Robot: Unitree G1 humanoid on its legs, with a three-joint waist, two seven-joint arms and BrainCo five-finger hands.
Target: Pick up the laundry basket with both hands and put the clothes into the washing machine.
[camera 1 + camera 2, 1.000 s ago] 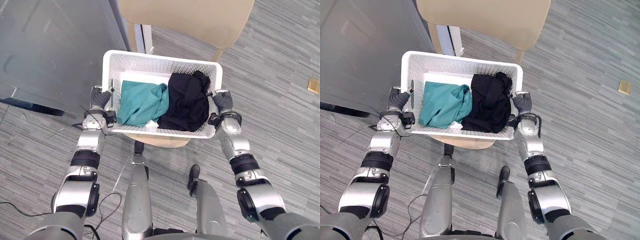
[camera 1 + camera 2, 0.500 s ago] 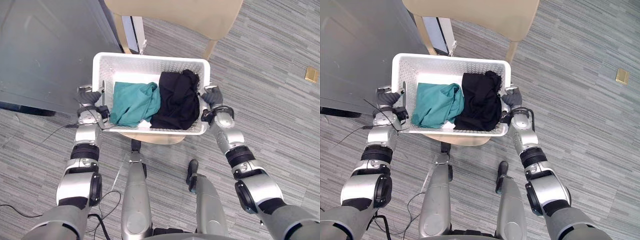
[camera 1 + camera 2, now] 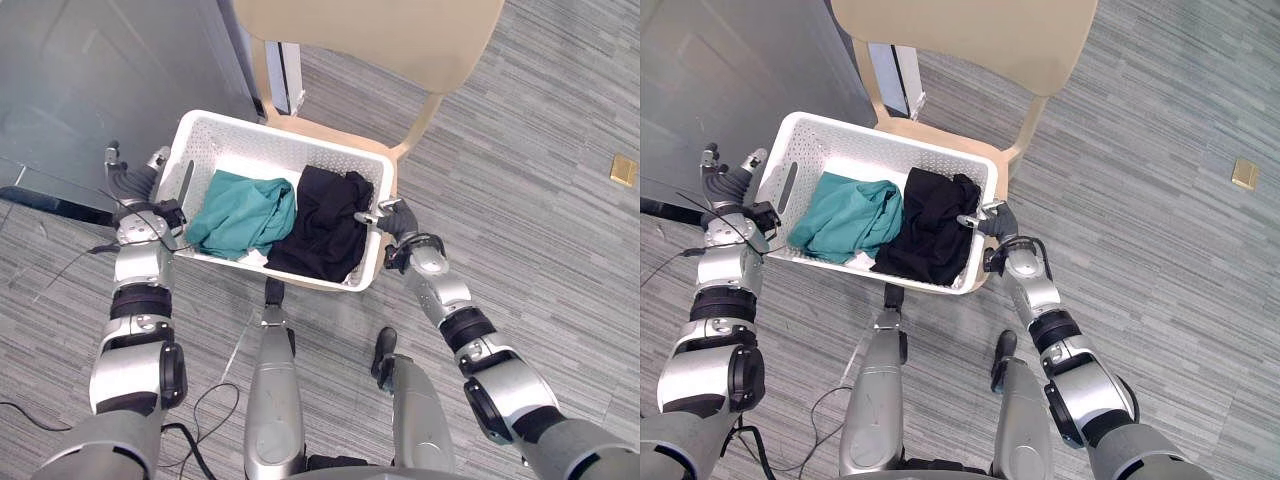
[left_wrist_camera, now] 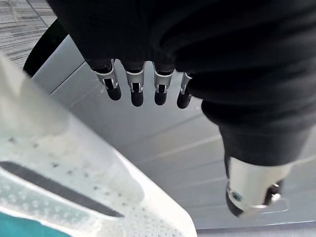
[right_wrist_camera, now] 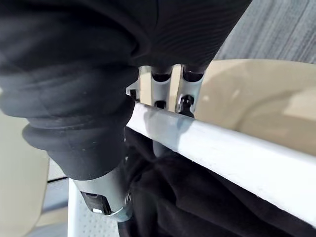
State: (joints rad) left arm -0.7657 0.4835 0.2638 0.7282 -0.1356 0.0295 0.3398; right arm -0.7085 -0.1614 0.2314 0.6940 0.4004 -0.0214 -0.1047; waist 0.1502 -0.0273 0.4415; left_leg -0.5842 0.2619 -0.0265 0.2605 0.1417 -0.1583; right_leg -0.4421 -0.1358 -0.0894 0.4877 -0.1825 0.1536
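Observation:
The white perforated laundry basket [image 3: 282,131] sits askew on the beige chair's seat [image 3: 345,139]. Inside it lie a teal garment [image 3: 245,212] and a black garment [image 3: 322,228]. My left hand [image 3: 136,184] hovers just off the basket's left end with straight fingers [image 4: 136,92], clear of the rim [image 4: 59,148] and holding nothing. At the basket's right end is my right hand [image 3: 401,220]. Its straight fingers [image 5: 190,95] reach below the rim [image 5: 222,148], and its thumb is on the inner side by the black garment [image 5: 197,207].
The chair's beige backrest [image 3: 370,40] rises beyond the basket. A dark grey glossy panel [image 3: 100,70] stands at the left. Striped grey floor spreads to the right, with a small yellow square [image 3: 626,168] lying on it.
Both hands have uncurled from the basket's ends. The left hand has drawn away to the left. The basket now lies turned, with its right end nearer me.

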